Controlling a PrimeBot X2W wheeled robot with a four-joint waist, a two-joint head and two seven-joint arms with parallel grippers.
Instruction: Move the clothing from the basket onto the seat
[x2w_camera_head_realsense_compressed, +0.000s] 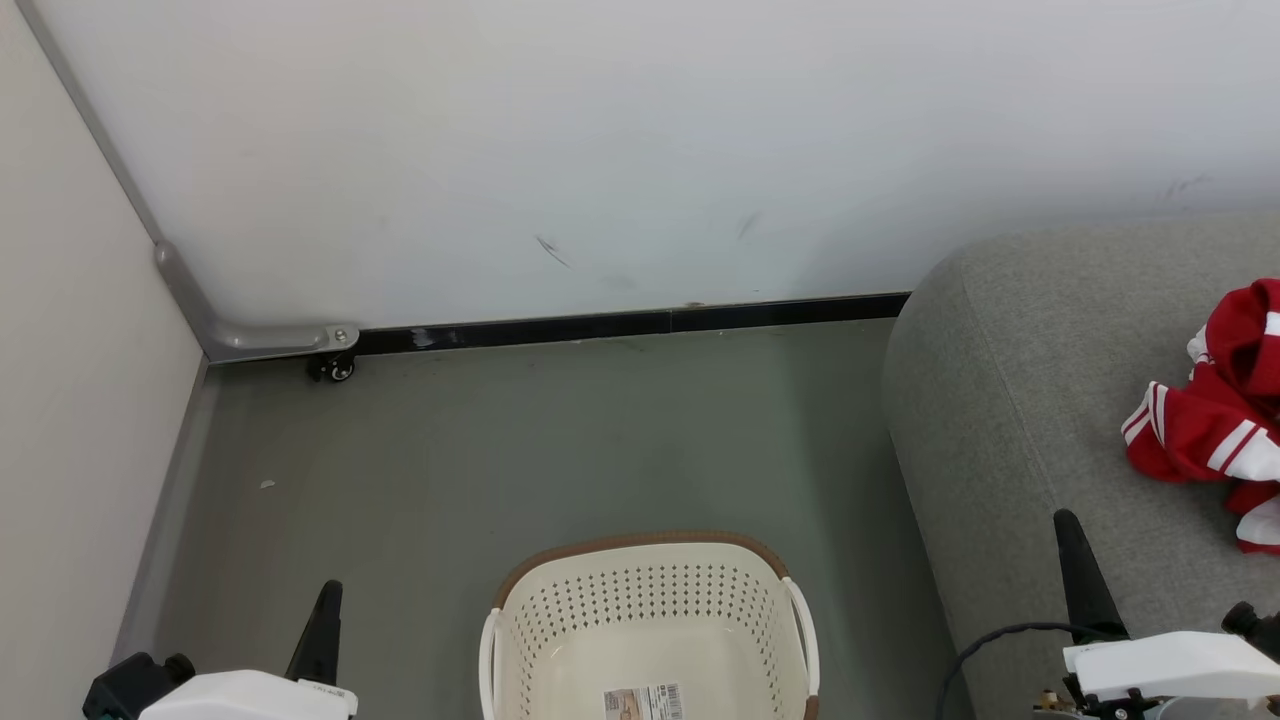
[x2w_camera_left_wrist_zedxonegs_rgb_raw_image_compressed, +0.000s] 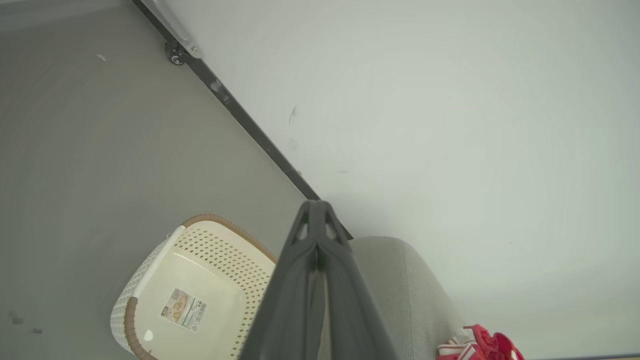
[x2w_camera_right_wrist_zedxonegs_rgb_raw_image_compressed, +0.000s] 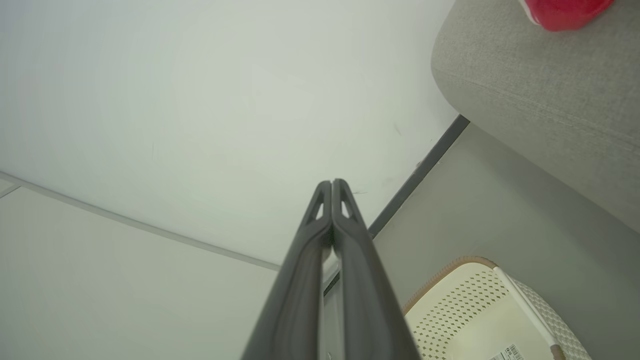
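Clothing (x2w_camera_head_realsense_compressed: 1215, 420) lies heaped on the seat (x2w_camera_head_realsense_compressed: 1010, 400); basket (x2w_camera_head_realsense_compressed: 640, 600) bottom is bare. My left hand (x2w_camera_head_realsense_compressed: 328, 600) and right hand (x2w_camera_head_realsense_compressed: 1068, 530) are each shut, empty. I judge the transfer complete; next, confirm only.

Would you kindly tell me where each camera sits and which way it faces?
Head view: on the head, looking forward and down at the floor, basket and seat with clothing; left hand lower left, right hand lower right.
Left wrist view: on the left wrist, looking along the shut left hand toward the wall.
Right wrist view: on the right wrist, looking along the shut right hand toward the wall.
Shared: all three show basket, seat and clothing.
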